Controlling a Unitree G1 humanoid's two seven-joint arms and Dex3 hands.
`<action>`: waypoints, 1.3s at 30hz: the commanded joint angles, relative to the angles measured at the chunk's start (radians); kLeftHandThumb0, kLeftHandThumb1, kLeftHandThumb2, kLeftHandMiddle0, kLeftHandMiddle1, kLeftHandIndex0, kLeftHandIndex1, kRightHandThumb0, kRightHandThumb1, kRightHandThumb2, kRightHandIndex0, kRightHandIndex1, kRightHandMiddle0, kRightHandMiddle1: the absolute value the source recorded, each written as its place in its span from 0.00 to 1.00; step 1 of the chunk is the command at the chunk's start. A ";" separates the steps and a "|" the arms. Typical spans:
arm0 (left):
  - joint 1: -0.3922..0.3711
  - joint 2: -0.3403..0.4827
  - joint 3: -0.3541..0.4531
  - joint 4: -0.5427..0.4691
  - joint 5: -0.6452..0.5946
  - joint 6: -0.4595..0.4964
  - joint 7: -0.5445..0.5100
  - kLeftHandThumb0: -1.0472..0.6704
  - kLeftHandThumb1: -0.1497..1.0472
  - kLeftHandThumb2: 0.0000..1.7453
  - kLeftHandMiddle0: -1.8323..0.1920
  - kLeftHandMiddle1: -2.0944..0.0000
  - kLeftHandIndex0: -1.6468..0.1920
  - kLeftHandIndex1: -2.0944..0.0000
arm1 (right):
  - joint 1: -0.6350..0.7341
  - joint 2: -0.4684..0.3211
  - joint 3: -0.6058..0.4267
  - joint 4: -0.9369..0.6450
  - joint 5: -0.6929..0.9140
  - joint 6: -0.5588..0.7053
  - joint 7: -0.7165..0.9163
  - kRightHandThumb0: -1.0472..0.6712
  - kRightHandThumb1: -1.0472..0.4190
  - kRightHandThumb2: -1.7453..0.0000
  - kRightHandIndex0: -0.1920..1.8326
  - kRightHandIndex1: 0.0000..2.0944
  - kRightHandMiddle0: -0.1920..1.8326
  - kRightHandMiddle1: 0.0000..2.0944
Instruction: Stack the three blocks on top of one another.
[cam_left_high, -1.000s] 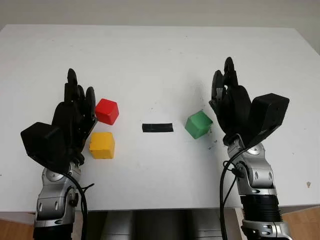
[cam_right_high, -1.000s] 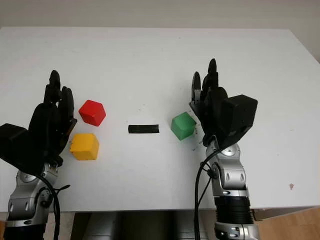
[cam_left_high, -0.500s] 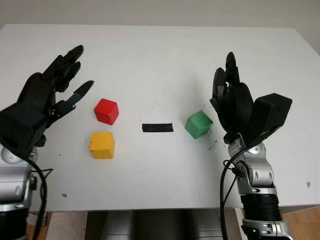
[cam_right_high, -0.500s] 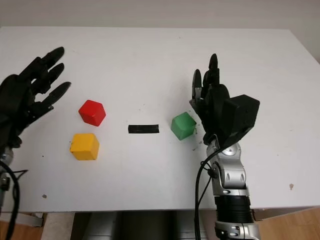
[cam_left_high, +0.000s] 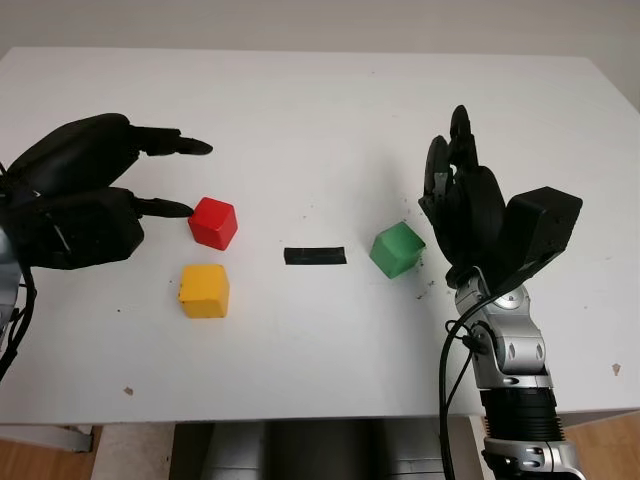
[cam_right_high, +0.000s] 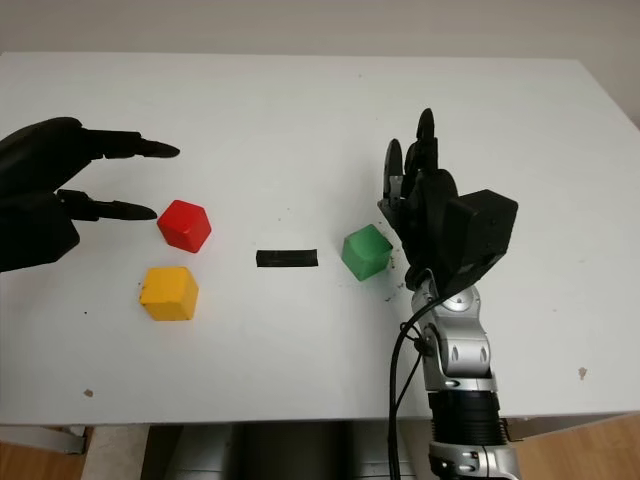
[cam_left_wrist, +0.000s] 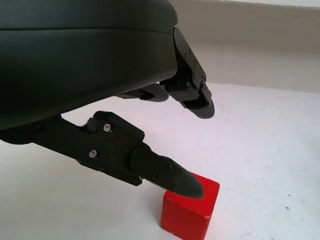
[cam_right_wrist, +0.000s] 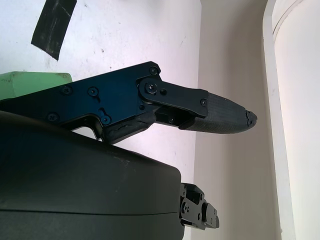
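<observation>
Left hand (cam_left_high: 95, 195) is reaching toward the red block (cam_left_high: 214, 222) on the white counter (cam_left_high: 320, 110).

The left hand is holding nothing, its fingers are apart, and one fingertip (cam_left_wrist: 187, 183) is pointing just beside the red block. The yellow block (cam_left_high: 205, 290) is lying just near of the red block. The green block (cam_left_high: 397, 249) is sitting to the right of a black tape strip (cam_left_high: 315, 255). The right hand (cam_left_high: 465, 205) is standing just right of the green block, open and gripping nothing.
</observation>
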 joint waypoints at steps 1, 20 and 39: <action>-0.035 0.011 -0.027 0.008 0.027 0.006 -0.011 0.30 0.84 0.03 0.79 0.99 0.62 0.95 | -0.009 0.002 -0.003 0.002 0.001 0.005 -0.003 0.18 0.00 0.64 0.00 0.00 0.00 0.00; -0.057 0.001 -0.101 0.000 0.139 0.005 -0.043 0.26 0.84 0.03 0.87 0.98 0.62 0.96 | 0.002 0.001 -0.004 -0.010 -0.001 0.013 -0.004 0.19 0.00 0.63 0.00 0.00 0.00 0.00; -0.041 -0.035 -0.136 0.074 0.242 -0.061 0.083 0.29 0.86 0.03 0.86 0.97 0.59 0.94 | 0.019 0.003 -0.004 -0.028 0.003 0.026 0.000 0.20 0.00 0.62 0.00 0.00 0.00 0.00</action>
